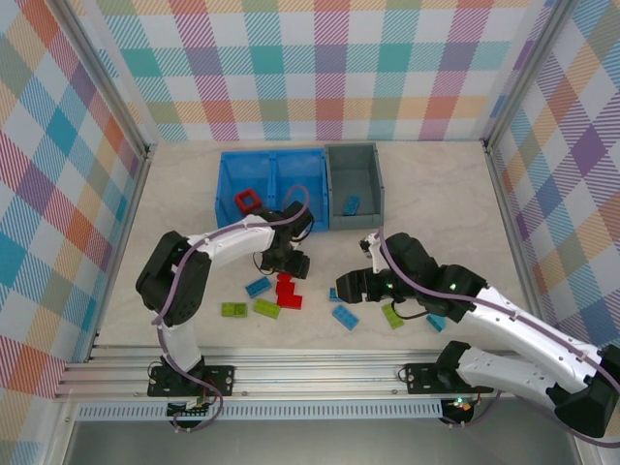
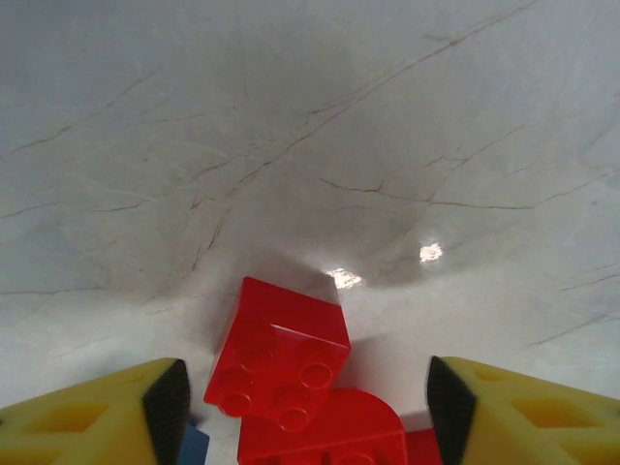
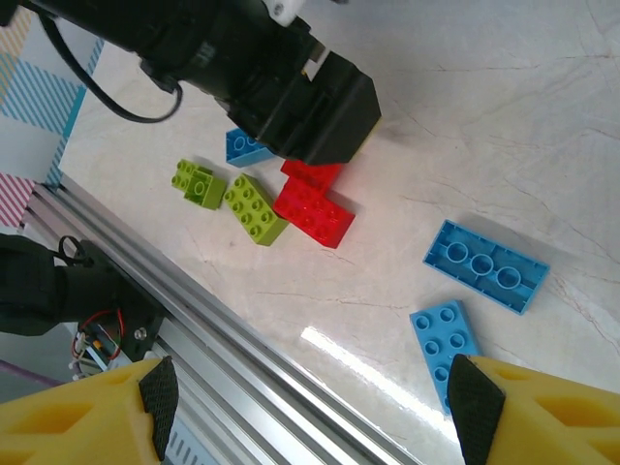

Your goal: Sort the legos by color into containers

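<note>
Yellow plastic fingers (image 2: 92, 417) with black pads, parted on the left gripper (image 2: 308, 407) and closed on nothing. Between them, toward 12 o'clock, a red brick (image 2: 281, 354) on the pale table (image 2: 310, 145), studs toward the camera, clear of both pads, with more red butted against it at 6 o'clock. From above, that left gripper (image 1: 286, 262) hanging over the 12 o'clock end of the red cluster (image 1: 287, 291). At 12 o'clock of the cluster, the blue bin (image 1: 274, 155), a red frame (image 1: 249, 201) already in its left compartment. At 1 o'clock, the grey bin (image 1: 335, 184) with one blue brick (image 1: 352, 203) inside.

On the right gripper (image 3: 317, 397), fingers spread wide and empty, with blue bricks (image 3: 487, 266) lying at 3 to 4 o'clock and green ones (image 3: 255, 206) at 10 o'clock.

Step in hand, by the look of it: picking a red brick. Next move, likely: lower, centre on one brick rather than its neighbour, squeeze, lift, carry toward 12 o'clock and release beside the frame. Sorting far from done, with most bricks loose on the table.
</note>
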Tool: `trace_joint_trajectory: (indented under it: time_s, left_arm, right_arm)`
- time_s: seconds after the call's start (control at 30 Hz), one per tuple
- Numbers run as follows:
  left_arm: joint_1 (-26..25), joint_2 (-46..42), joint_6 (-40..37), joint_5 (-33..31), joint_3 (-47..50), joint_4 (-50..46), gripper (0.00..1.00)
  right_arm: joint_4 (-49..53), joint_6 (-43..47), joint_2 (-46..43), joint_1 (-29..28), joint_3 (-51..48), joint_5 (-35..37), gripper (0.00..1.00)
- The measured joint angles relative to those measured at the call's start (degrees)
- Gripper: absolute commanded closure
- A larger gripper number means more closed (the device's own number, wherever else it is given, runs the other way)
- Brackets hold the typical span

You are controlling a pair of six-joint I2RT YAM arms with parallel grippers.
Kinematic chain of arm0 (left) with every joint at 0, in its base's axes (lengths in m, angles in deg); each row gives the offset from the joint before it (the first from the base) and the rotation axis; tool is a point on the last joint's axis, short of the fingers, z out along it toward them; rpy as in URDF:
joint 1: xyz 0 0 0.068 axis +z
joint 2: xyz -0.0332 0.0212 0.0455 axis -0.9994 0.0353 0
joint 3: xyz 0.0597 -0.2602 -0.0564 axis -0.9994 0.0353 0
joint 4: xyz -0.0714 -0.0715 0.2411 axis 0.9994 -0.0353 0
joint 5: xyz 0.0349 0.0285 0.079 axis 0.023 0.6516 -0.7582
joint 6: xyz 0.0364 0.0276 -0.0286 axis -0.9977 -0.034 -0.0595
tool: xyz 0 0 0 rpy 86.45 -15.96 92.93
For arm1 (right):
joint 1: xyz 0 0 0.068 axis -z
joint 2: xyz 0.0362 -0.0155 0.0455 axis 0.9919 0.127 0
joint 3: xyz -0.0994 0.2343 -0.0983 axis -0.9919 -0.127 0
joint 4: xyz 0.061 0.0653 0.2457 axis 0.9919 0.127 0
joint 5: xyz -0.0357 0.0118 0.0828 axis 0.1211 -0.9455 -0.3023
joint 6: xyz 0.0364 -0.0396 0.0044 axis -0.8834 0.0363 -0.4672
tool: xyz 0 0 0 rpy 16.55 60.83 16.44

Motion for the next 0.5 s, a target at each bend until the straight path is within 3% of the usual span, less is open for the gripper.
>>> trace_joint_trajectory:
  time_s: [0.33, 0.5]
  left_arm:
    - [0.0, 1.6, -0.3, -0.3, 1.5, 1.8, 0.46]
    - [0.0, 3.1, -0.2, -1.6, 1.7, 3.0, 0.56]
  right_arm:
    - [-1.5, -0.9, 1.4, -0.5, 0.0, -0.6, 0.26]
    - [-1.7, -1.1, 1.9, -1.0, 0.0, -0.6, 0.27]
